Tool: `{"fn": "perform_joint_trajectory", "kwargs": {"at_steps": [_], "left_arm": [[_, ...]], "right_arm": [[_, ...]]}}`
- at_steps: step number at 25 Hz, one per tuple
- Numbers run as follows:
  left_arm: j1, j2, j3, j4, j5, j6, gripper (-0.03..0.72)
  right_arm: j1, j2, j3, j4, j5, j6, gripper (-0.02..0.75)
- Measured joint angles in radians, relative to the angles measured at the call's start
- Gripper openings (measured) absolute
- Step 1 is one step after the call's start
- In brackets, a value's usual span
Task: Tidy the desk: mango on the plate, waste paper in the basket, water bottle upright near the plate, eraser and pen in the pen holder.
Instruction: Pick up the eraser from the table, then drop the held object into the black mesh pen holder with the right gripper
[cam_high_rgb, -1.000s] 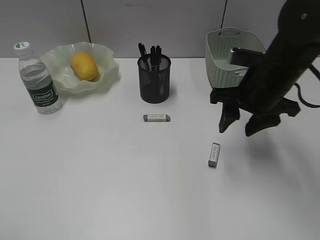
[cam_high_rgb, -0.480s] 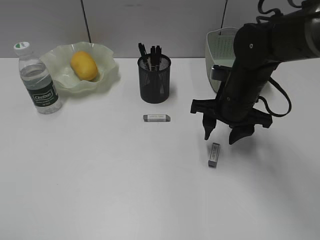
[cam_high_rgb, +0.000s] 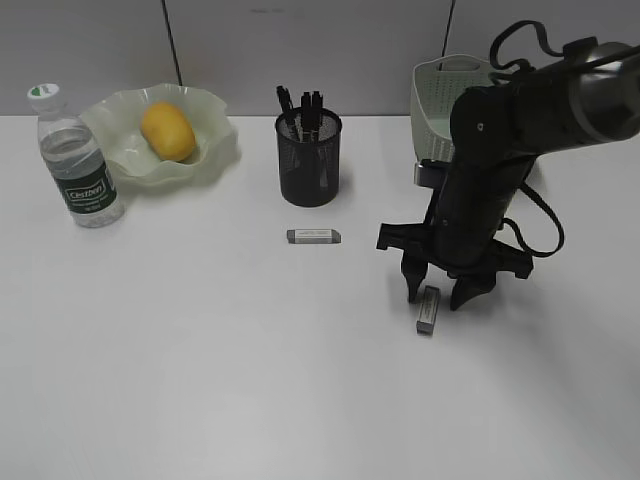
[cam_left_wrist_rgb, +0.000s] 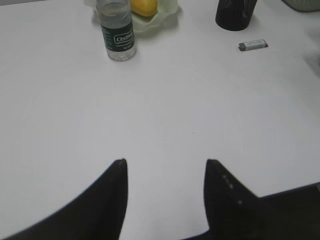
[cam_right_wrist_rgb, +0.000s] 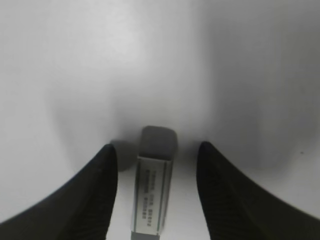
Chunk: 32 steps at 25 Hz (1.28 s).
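Note:
My right gripper (cam_high_rgb: 435, 295) is down at the desk, open, its fingers either side of a grey-sleeved eraser (cam_high_rgb: 428, 310). The right wrist view shows that eraser (cam_right_wrist_rgb: 154, 185) between the fingertips of the gripper (cam_right_wrist_rgb: 156, 147), with a gap on each side. A second eraser (cam_high_rgb: 314, 236) lies in front of the black mesh pen holder (cam_high_rgb: 309, 165), which holds dark pens (cam_high_rgb: 300, 100). The mango (cam_high_rgb: 167, 130) sits in the wavy green plate (cam_high_rgb: 215, 150). Beside it the water bottle (cam_high_rgb: 78, 160) stands upright. My left gripper (cam_left_wrist_rgb: 165, 161) hangs open over bare desk. The waste paper is out of view.
The pale green basket (cam_high_rgb: 440, 95) stands at the back right, partly behind my right arm. In the left wrist view the bottle (cam_left_wrist_rgb: 117, 30), the pen holder (cam_left_wrist_rgb: 235, 12) and the second eraser (cam_left_wrist_rgb: 253, 45) lie far ahead.
My right arm has swung left and down from beside the basket, bringing its fingers around the nearer eraser. The jaws have narrowed a little. Nothing else has moved.

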<state>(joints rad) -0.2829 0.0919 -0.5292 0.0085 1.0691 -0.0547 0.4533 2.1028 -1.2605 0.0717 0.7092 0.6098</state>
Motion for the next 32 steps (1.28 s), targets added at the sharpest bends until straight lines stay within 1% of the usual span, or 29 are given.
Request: {"fn": "perform_joint_trajectory", "kwargs": {"at_steps": [2, 3, 4, 6, 7, 8, 9, 13, 17, 23, 27, 32], "left_arm": [[0.0, 0.0, 0.0, -0.002, 0.0, 0.0, 0.376], [0.0, 0.0, 0.0, 0.004, 0.0, 0.0, 0.375], [0.0, 0.0, 0.0, -0.009, 0.0, 0.0, 0.376], [0.0, 0.0, 0.0, 0.004, 0.0, 0.0, 0.376], [0.0, 0.0, 0.0, -0.009, 0.0, 0.0, 0.374], [0.0, 0.0, 0.0, 0.004, 0.0, 0.0, 0.374], [0.0, 0.0, 0.0, -0.009, 0.0, 0.0, 0.372], [0.0, 0.0, 0.0, 0.004, 0.0, 0.0, 0.372], [0.0, 0.0, 0.0, 0.003, 0.0, 0.0, 0.372], [0.0, 0.0, 0.0, 0.004, 0.0, 0.0, 0.372], [0.0, 0.0, 0.0, 0.004, 0.0, 0.0, 0.372], [0.0, 0.0, 0.0, 0.004, 0.0, 0.0, 0.372]], "right_arm": [[0.0, 0.003, -0.003, 0.0, -0.001, 0.0, 0.409], [0.0, 0.003, -0.004, 0.0, -0.001, 0.001, 0.389], [0.0, 0.004, -0.004, 0.0, -0.001, 0.001, 0.359], [0.0, 0.005, -0.004, 0.0, -0.002, 0.001, 0.283], [0.0, 0.005, -0.004, 0.0, -0.002, 0.001, 0.237], [0.0, 0.005, -0.004, 0.0, -0.002, 0.001, 0.195], [0.0, 0.005, -0.004, 0.0, -0.002, -0.004, 0.174], [0.0, 0.005, -0.02, 0.013, 0.003, -0.057, 0.172], [0.0, 0.003, -0.088, 0.029, 0.014, -0.128, 0.172], [0.0, -0.02, -0.31, 0.03, -0.008, -0.224, 0.172], [0.0, -0.02, -0.445, 0.031, -0.094, -0.242, 0.172], [0.0, -0.023, -0.489, 0.036, -0.298, -0.244, 0.172]]}}
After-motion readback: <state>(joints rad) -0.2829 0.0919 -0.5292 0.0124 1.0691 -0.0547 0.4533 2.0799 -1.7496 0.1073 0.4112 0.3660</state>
